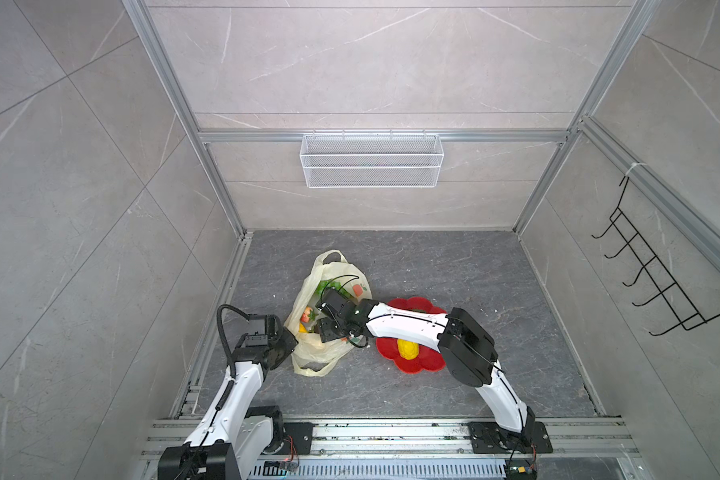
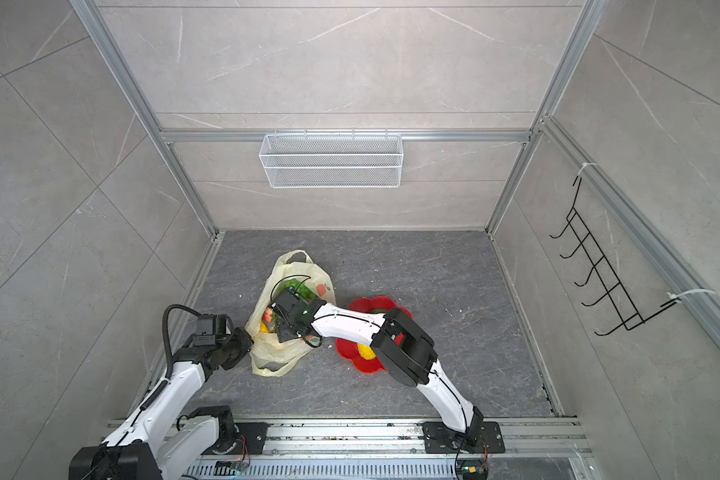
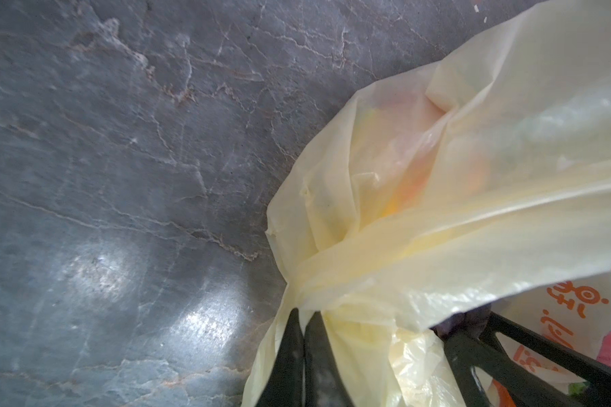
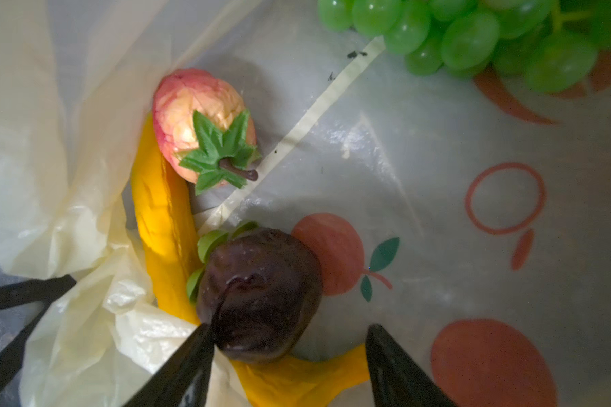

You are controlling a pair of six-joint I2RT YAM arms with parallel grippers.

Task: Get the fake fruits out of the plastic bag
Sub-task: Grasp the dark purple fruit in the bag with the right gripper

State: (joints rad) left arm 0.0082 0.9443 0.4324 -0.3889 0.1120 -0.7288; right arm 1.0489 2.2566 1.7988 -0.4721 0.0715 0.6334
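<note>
The pale-yellow plastic bag [image 1: 312,353] [image 2: 275,358] lies on the dark floor with its mouth held apart. My left gripper [image 3: 304,313] [image 1: 294,343] is shut on the bag's bunched edge. My right gripper [image 4: 288,334] [image 1: 316,321] reaches inside the bag, open. A dark brown fruit [image 4: 258,292] sits between its fingers and touches one of them. Also inside the bag [image 4: 420,169] are a red strawberry [image 4: 191,112], a yellow banana [image 4: 163,218] and green grapes [image 4: 473,38]. A yellow knobbly fruit [image 1: 407,348] [image 2: 366,352] rests outside on the red plate [image 1: 430,362].
The right forearm crosses above the red flower-shaped plate [image 2: 350,349]. A white wire basket [image 1: 371,160] hangs on the back wall and a black hook rack [image 1: 657,274] on the right wall. Aluminium rails edge the floor at the front and sides.
</note>
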